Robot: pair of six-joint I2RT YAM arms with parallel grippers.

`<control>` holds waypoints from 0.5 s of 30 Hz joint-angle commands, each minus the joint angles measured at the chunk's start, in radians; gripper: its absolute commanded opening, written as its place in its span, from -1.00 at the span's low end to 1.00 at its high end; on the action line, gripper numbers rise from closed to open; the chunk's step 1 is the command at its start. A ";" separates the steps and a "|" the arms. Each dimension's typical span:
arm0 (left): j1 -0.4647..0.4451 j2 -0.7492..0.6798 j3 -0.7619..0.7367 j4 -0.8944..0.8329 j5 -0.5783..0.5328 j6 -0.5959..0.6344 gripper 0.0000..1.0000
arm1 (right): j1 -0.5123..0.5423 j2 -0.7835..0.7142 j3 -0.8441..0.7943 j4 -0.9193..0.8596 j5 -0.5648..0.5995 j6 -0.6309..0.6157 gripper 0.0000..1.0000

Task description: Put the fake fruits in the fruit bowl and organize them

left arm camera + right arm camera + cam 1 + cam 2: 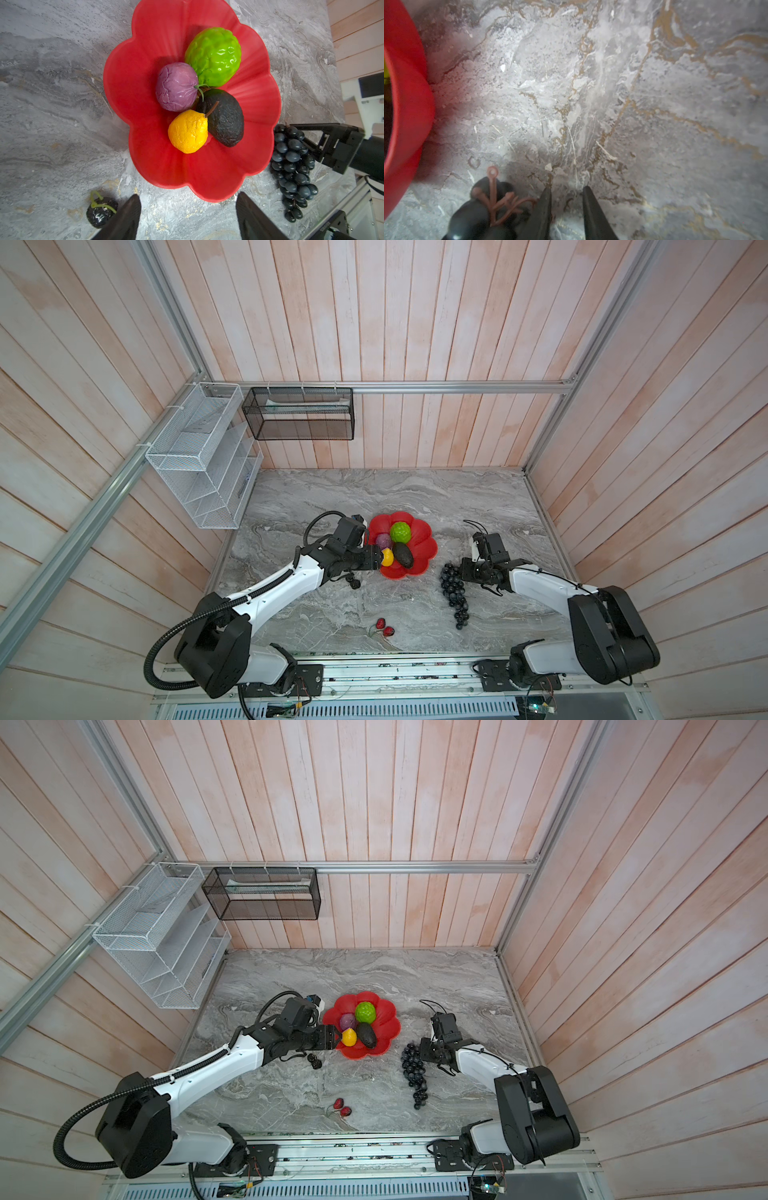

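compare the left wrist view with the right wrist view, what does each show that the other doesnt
Left wrist only: the fruits whole, bumpy green ball, purple fruit, yellow fruit, avocado, plus a small dark berry on the marble tabletop. Right wrist only: a brown stem loop close up, and bare marble between the parted jaws of the right gripper. Both: the red fruit bowl, the dark grape bunch, the tabletop.

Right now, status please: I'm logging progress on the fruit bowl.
Left gripper open, empty. Right gripper mostly closed, beside grape bunch stem. Fruit bowl holds four fruits; grape bunch, strawberries, dark berries on table. No obstruction.
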 commanded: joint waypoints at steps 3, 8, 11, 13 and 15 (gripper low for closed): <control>0.005 -0.009 0.014 -0.007 -0.010 -0.001 0.49 | 0.023 -0.006 0.002 -0.033 0.013 0.004 -0.44; 0.005 -0.009 0.012 -0.004 -0.013 0.000 0.50 | 0.036 -0.087 -0.011 -0.094 0.031 0.016 -0.44; 0.005 -0.002 0.012 0.005 -0.006 -0.003 0.49 | 0.045 -0.114 -0.016 -0.119 0.037 0.021 -0.41; 0.005 0.000 0.013 0.009 -0.003 -0.003 0.50 | 0.052 -0.119 -0.019 -0.114 0.033 0.025 -0.26; 0.005 0.003 0.018 0.008 -0.002 -0.003 0.49 | 0.061 -0.110 -0.011 -0.109 0.041 0.021 0.05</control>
